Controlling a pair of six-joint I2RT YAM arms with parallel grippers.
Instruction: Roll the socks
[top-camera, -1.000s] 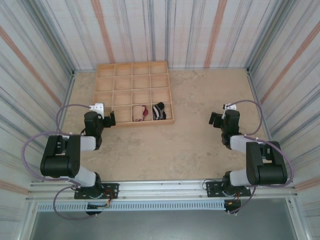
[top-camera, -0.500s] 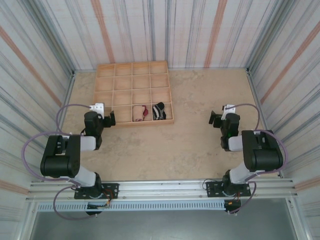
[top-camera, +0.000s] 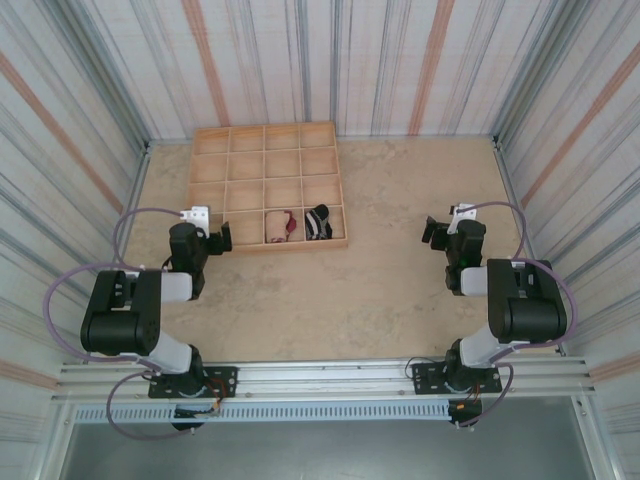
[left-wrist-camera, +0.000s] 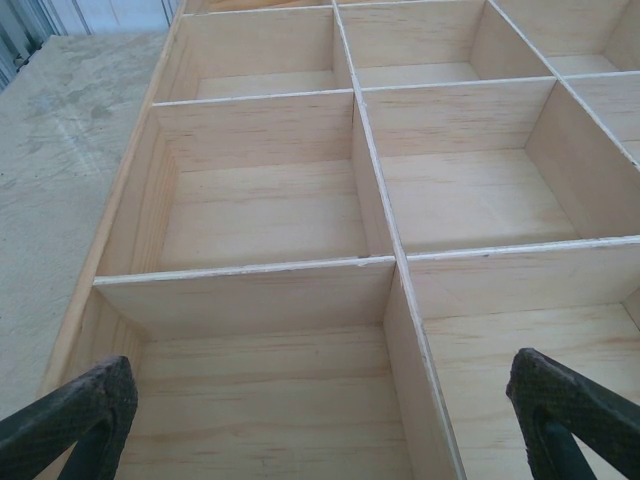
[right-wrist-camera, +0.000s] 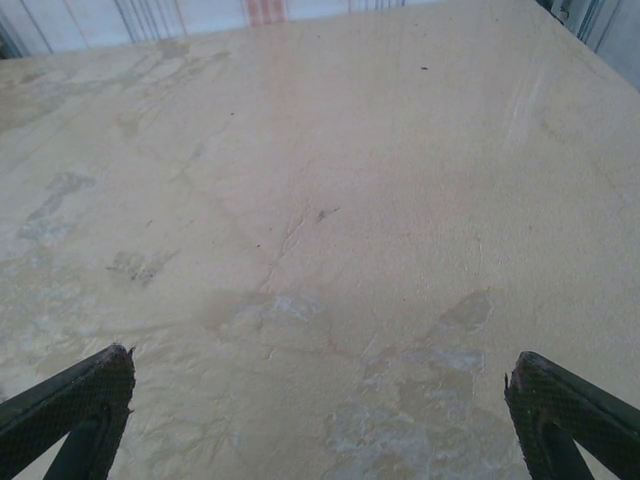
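Two socks lie bundled in the front row of a wooden grid tray (top-camera: 265, 130): the beige sock with dark red (top-camera: 283, 224) in the third cell, the black striped sock (top-camera: 318, 221) in the fourth. My left gripper (top-camera: 222, 238) hovers at the tray's front left corner, open, with nothing between its fingers (left-wrist-camera: 70, 415); its camera looks into bare wooden cells (left-wrist-camera: 260, 215). My right gripper (top-camera: 433, 233) stands open over bare table on the right side, its fingertips (right-wrist-camera: 570, 410) wide apart above the stone-like surface.
The tray (left-wrist-camera: 380, 260) has thin wooden dividers and sits at the back left of the table (top-camera: 400, 200). Striped walls enclose the table on three sides. A metal rail (top-camera: 320, 375) runs along the near edge by the arm bases.
The right arm has moved, its elbow now farther from its base, and the gripper shifted slightly right. The left arm has not moved.
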